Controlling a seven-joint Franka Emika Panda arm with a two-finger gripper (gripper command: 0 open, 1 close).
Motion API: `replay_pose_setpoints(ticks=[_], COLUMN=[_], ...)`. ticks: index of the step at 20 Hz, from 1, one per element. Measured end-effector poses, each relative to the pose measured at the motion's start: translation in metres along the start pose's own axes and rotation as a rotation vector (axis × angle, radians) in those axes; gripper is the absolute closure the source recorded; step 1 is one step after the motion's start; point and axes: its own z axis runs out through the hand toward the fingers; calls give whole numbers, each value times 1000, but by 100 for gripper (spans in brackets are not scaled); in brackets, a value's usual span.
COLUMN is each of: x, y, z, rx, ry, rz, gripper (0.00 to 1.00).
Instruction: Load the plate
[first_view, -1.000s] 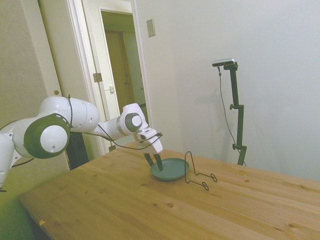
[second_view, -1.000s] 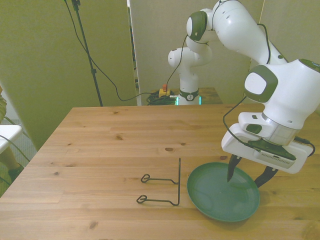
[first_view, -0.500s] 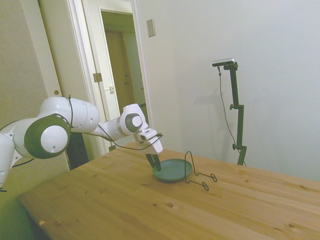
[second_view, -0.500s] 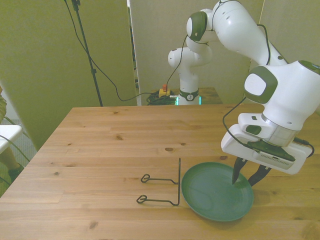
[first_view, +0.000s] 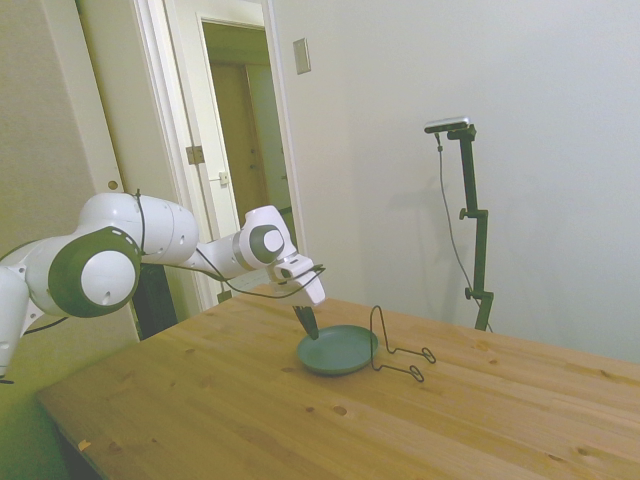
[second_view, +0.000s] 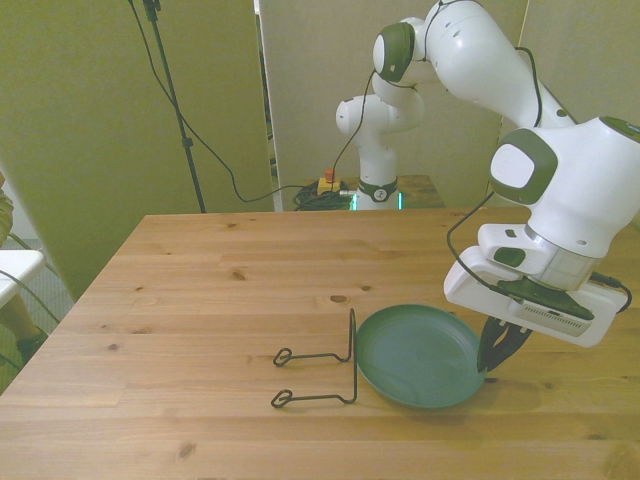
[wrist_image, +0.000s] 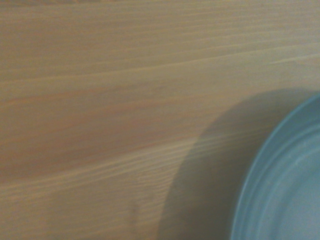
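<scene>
The plate (second_view: 415, 355) is seen on the table (second_view: 200, 290), tilted: in the front view the edge at its 3 o'clock is raised, the edge at 9 o'clock is down against the wire stand (second_view: 318, 375). The hand (second_view: 494, 352) is closed on the plate's raised rim, at about 3 o'clock of the plate in the front view; the fingers are pinched nearly together with the rim between them. In the side view the hand (first_view: 306, 322) is seen at about 10 o'clock of the plate (first_view: 337, 350), fingers pointing down onto the rim.

The wire stand's upright is touching the plate's edge at 9 o'clock in the front view; its two looped feet are laid out flat on the table toward 9 o'clock from there. In the side view the wire stand (first_view: 395, 345) is at the plate's 3 o'clock, its upright loop right at the rim.

In the wrist view only an arc of the plate (wrist_image: 285, 190) is shown, blurred, with its shadow cast on the table (wrist_image: 100, 100) planks beside it. Whether the low edge is fully resting on the wood cannot be told from that view.
</scene>
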Motion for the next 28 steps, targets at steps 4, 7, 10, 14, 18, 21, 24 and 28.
replay_pose_setpoints(ticks=[4,7,10,14,18,21,24,28], x=[0,-2,-12,-30,-38,-38,-34,-16], y=[0,1,7,30,62,88,117,153], z=[-1,-11,-35,-74,-108,-134,-162,-195], rx=[-1,10,33,58,84,126,167,203], ry=[-1,-4,-17,-40,-61,-83,-100,-121], rz=[-7,-24,-62,-125,-186,-231,-266,-300], gripper=[100,100,100,100,100,100,100,100])
